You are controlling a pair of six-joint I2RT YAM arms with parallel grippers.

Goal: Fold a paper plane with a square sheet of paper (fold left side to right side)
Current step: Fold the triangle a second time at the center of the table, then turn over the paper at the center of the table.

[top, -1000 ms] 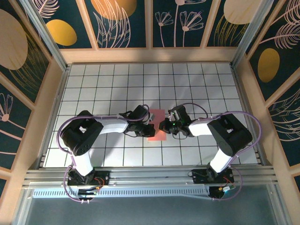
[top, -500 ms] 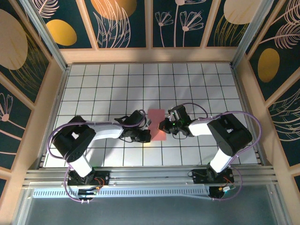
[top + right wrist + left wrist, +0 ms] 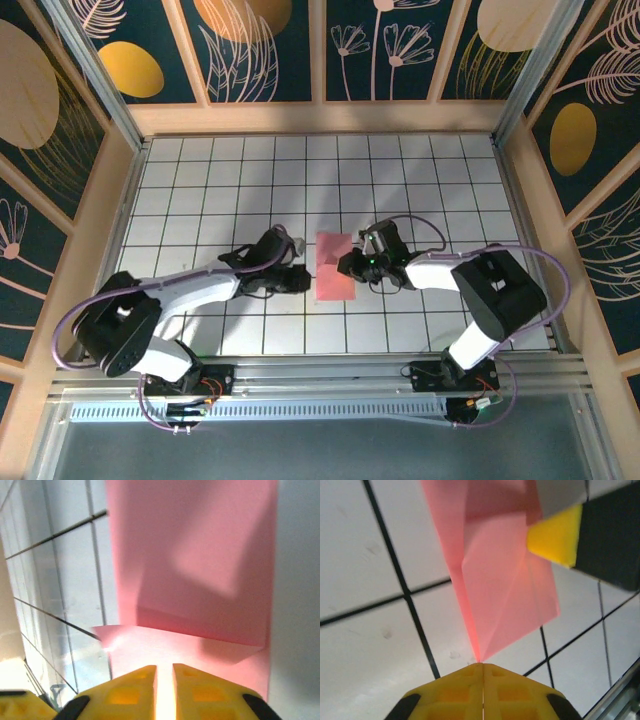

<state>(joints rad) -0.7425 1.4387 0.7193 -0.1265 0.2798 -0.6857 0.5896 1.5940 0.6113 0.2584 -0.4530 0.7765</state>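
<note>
Looking down from overhead, I find the salmon-pink sheet of paper (image 3: 334,266) lying just below the middle of the frame on the white tiled table (image 3: 420,180), folded into an upright strip roughly one tile wide. My left pincer (image 3: 302,279) sits low over the tiles just beside the strip's left edge. My right pincer (image 3: 348,267) sits at its right edge, so the two face each other across the paper. In my left wrist view, the yellow fingers (image 3: 455,690) at the bottom centre are pressed together with only a hairline seam between them, so that pincer is closed. The paper's pointed corner ends right at their tips, and I cannot tell whether it touches them. From there the paper runs up to the top centre of the frame, showing slanting creases and layered flaps. At the upper right, a yellow pad (image 3: 555,537) of my right pincer overlaps the paper's right edge. In my right wrist view, the yellow fingers (image 3: 130,690) at the bottom centre stand a narrow slit apart, so that pincer is slightly open and grips nothing I can see. The paper spreads from just ahead of those tips to the top of the frame, with a folded flap lying across its near end.
</note>
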